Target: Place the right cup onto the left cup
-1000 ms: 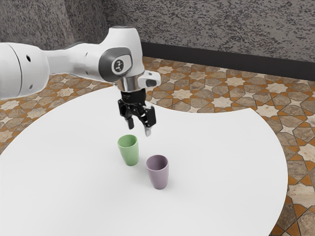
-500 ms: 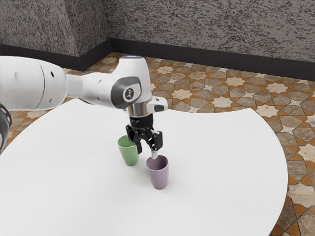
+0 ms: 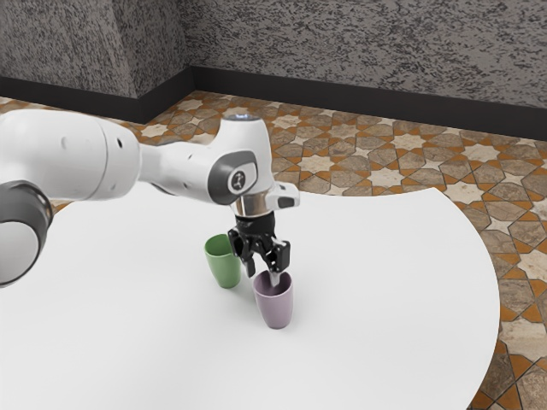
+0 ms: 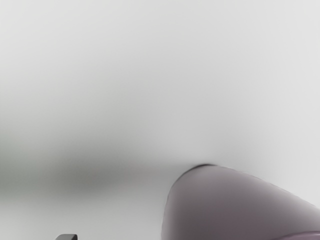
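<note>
Cup in purple (image 3: 275,309) stands mouth up, long axis vertical.

the purple cup (image 3: 276,310) looks smooth, the table (image 3: 393,282) matt, the wall (image 3: 359,51) rough.

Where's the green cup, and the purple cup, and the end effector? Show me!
Green cup (image 3: 226,268): exterior view, on its outer side.
Purple cup (image 3: 276,309): exterior view, on its outer side.
End effector (image 3: 262,275): exterior view, midway between its two fingertips.
</note>
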Controlling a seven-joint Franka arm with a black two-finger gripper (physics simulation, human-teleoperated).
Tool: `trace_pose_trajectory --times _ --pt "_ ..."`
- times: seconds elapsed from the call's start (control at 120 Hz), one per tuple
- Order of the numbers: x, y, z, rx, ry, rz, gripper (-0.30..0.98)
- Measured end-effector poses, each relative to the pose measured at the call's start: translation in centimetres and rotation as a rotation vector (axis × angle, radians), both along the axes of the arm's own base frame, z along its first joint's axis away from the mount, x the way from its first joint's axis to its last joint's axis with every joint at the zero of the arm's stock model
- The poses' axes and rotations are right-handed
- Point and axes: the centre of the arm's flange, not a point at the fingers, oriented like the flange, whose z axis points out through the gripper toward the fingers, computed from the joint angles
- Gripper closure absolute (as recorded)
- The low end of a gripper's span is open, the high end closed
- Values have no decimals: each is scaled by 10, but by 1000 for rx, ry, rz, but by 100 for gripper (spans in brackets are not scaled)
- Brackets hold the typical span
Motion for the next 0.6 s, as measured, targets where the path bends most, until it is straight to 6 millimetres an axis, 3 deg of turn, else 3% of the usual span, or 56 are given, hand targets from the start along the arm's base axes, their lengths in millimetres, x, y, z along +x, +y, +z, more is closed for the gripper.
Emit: trace_pose_trajectory --times 0.6 --pt "-1 1 -1 3 8 41 73"
